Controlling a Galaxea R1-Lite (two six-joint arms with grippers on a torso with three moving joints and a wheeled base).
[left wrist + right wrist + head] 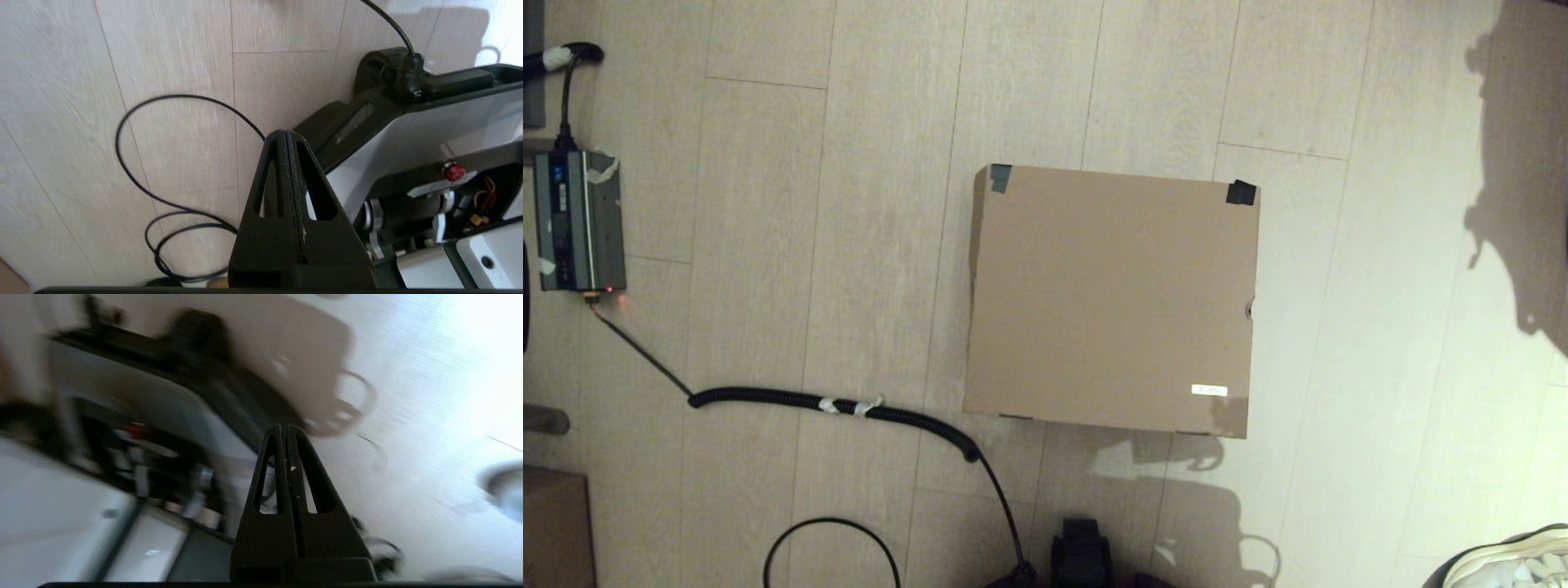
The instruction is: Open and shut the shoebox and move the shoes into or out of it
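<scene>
Shoebox (1111,298) sits shut, flat on the floor (849,204) mid-view; shoes barely visible at the floor's near-right corner (1515,559). Left end effector (286,139) and right end effector (284,430) both pinched closed, empty, well above the floor by the base. Judgement: open fingers first, then hook the sticker-side lid edge (1248,309) and lift slowly.
</scene>
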